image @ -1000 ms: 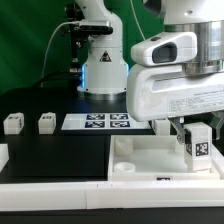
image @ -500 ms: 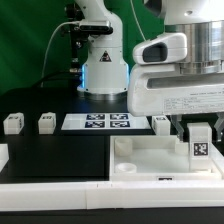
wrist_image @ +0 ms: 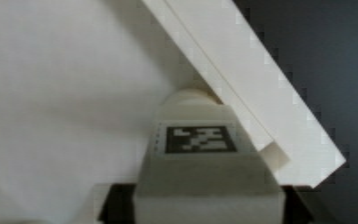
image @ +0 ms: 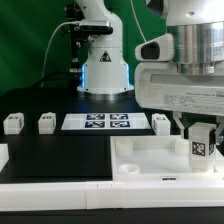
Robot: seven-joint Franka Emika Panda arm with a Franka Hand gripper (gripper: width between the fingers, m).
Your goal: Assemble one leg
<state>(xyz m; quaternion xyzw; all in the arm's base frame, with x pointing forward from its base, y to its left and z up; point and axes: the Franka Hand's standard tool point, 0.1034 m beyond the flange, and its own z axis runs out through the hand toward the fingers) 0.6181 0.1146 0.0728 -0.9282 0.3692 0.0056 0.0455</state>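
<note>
My gripper [image: 203, 128] is shut on a leg [image: 203, 141], a small white block with a black-and-white tag on its face. It holds the leg upright over the far right part of the large white tray [image: 140, 158], close to its surface. In the wrist view the leg [wrist_image: 201, 150] sits between my dark fingers [wrist_image: 123, 203], its tip against the tray's raised rim [wrist_image: 247, 75]. Three more legs stand on the black table: two at the exterior view's left [image: 13, 123] [image: 46, 122] and one [image: 161, 123] beside my gripper.
The marker board [image: 97, 122] lies on the table behind the tray. The robot base [image: 103, 70] stands at the back. A white edge piece [image: 3, 155] shows at the exterior view's left border.
My gripper has turned with the leg at about the same spot, near the tray's far right corner.
</note>
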